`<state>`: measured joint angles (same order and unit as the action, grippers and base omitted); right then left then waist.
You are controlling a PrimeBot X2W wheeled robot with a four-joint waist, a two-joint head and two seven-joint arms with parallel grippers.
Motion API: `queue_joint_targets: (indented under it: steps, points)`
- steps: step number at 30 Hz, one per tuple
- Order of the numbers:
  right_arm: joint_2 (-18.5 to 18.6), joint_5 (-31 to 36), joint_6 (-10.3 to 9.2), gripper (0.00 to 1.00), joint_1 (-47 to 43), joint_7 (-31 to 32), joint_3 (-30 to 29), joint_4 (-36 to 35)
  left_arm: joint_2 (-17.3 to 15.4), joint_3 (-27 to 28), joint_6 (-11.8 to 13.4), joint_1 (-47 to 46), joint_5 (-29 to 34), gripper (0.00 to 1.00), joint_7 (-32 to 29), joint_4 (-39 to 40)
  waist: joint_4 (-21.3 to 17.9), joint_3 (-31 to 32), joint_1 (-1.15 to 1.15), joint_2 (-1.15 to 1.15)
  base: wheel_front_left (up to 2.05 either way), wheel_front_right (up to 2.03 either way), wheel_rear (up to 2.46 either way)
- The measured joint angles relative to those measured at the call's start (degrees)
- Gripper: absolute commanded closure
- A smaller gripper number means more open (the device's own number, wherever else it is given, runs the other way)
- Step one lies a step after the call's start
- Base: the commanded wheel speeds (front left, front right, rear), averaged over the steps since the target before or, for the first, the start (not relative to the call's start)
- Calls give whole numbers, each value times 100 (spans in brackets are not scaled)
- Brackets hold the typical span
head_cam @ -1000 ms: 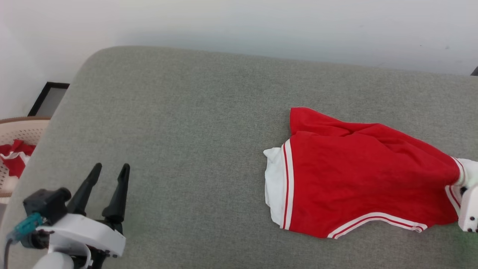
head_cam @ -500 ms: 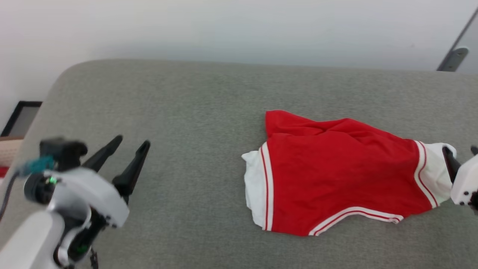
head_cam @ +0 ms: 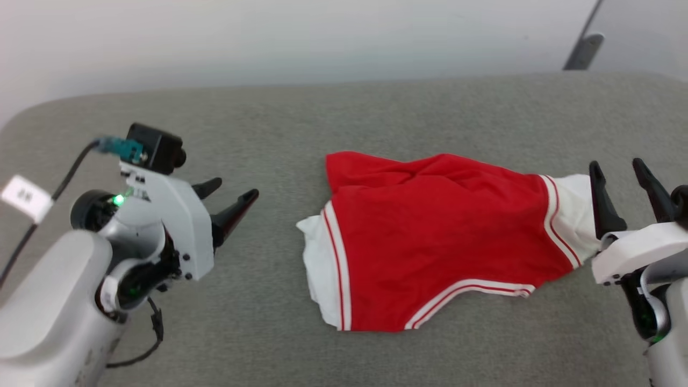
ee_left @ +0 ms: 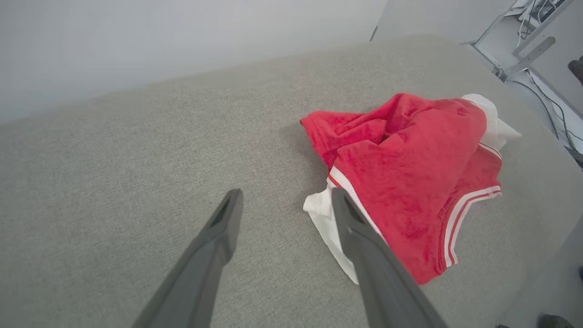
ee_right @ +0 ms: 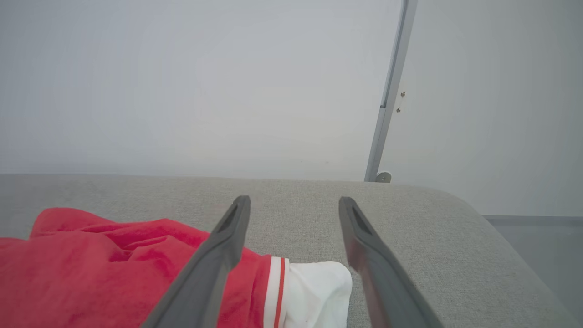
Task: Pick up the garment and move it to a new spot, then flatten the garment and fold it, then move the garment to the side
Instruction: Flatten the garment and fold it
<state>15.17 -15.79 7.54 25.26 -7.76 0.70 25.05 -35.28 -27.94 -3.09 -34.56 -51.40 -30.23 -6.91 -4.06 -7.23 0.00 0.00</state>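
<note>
We see the garment (head_cam: pixel 441 236), a red T-shirt with white sleeve ends and thin white stripes, lying crumpled near the middle of a grey upholstered surface (head_cam: pixel 269 123). Its upper edge is bunched at 11 o'clock, so the neckline is hard to make out. At 9 o'clock in the head view the left gripper (head_cam: pixel 236 188) hangs clear of the cloth, its fingers spread and empty. One of its fingers is half hidden behind its own white housing.

At 3 o'clock the right gripper (head_cam: pixel 615 163) stands with jaws wide and nothing held between them. Its inner finger overlaps the white sleeve end (head_cam: pixel 575 215), and we cannot tell whether they touch. Its arm is cut off by the frame's edge.

In the left wrist view, the left gripper (ee_left: pixel 284 193) points toward the garment (ee_left: pixel 410 182), and one finger covers part of the near white sleeve. In the right wrist view, the white sleeve end shows between the right gripper's fingers, with the garment (ee_right: pixel 114 264) at 8 o'clock (its lower part is cropped).
</note>
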Motion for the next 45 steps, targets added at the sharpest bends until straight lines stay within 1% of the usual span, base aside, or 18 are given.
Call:
queue_joint_targets:
  steps: [3, 6, 10, 12, 21, 23, 26, 27, 28, 29, 31, 36, 43, 45]
  points:
    - [-145, 200, 0, 0, -27, -237, -42, -208, 7, -153, -18, -202, -13, 0, -348, -133, -148, -111, 0, 0, 0, 0, 0]
    - [-304, 277, 0, 0, -60, -361, -91, -357, 115, -308, -33, -255, -113, 0, -673, -288, -290, -234, 0, 0, 0, 0, 0]
    - [-453, 386, 0, 0, -130, -410, -171, -501, 210, -538, 58, -253, -229, 0, -1176, -421, -468, -396, 0, 0, 0, 0, 0]
    - [-502, 432, 0, 0, -132, -409, -204, -541, 234, -612, 109, -236, -261, 0, -1325, -446, -550, -470, 0, 0, 0, 0, 0]
    - [-630, 527, 0, 0, -133, -417, -237, -593, 285, -764, 159, -132, -299, 0, -1486, -595, -801, -715, 0, 0, 0, 0, 0]
    - [-648, 527, 0, 0, -132, -417, -235, -591, 267, -848, 118, -132, -174, 0, -1454, -677, -824, -738, 0, 0, 0, 0, 0]
    - [-654, 527, 0, 0, -129, -422, -224, -573, 307, -844, 98, -126, -196, 0, -1359, -892, -838, -753, 0, 0, 0, 0, 0]
    - [-651, 527, 0, 0, -129, -434, -215, -564, 312, -862, 71, -128, -176, 14, -1350, -956, -839, -753, 0, 0, 0, 0, 0]
    - [-647, 527, 0, 0, -127, -436, -209, -556, 313, -880, 48, -131, -149, 77, -1333, -1007, -839, -753, 0, 0, 0, 0, 0]
    - [-642, 526, 0, 0, -126, -442, -201, -549, 328, -877, 20, -135, -157, 100, -1308, -1069, -838, -752, 0, 0, 0, 0, 0]
    - [-615, 526, 0, 0, -121, -467, -194, -548, 344, -838, 5, -144, -252, 100, -1314, -1189, -833, -752, 0, 0, 0, 0, 0]
    - [-580, 526, 0, 0, -121, -513, -247, -587, 325, -806, -49, -218, -253, 100, -1268, -1269, -774, -749, 0, 0, 0, 0, 0]
    - [-582, 559, 0, 0, -157, -517, -381, -682, 100, -598, -48, -334, -267, 100, -1125, -1241, -627, -700, 0, 0, 0, 0, 0]
    - [-577, 561, 0, 0, -187, -516, -402, -692, -15, -536, -42, -334, -267, 100, -1102, -1209, -582, -684, 0, 0, 0, 0, 0]
